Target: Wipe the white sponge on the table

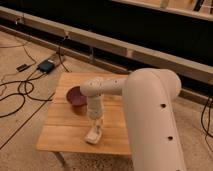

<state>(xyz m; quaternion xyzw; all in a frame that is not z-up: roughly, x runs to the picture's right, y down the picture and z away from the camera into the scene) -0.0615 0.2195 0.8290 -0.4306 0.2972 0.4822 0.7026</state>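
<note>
While the big cream-coloured arm (150, 115) bends in from the right and fills the near right of the view, its end effector (95, 125) points down at a slant over the near middle of the counter (65, 132). The fingers are closed, and they are closed on the white sponge (93, 134), which shows as a pale block directly under the tip. The sponge sits low against the wooden top, a little right of centre and close to the near edge; whether its underside presses flat on the planks or rides just above them I cannot make out from where I stand.

Further back and to the left on the same counter rests a purple bowl (76, 96), dark inside, well apart from the sponge. The arm's wrist section passes just to the right of the bowl, and its elbow joint hides the far right part of the counter top.

On the floor to the far left lies a small dark box (46, 66) with black cables (15, 92) looping away from it across the speckled floor toward the left edge. Behind the counter a long pale rail (125, 47) runs across the room in front of a dark wall.
</note>
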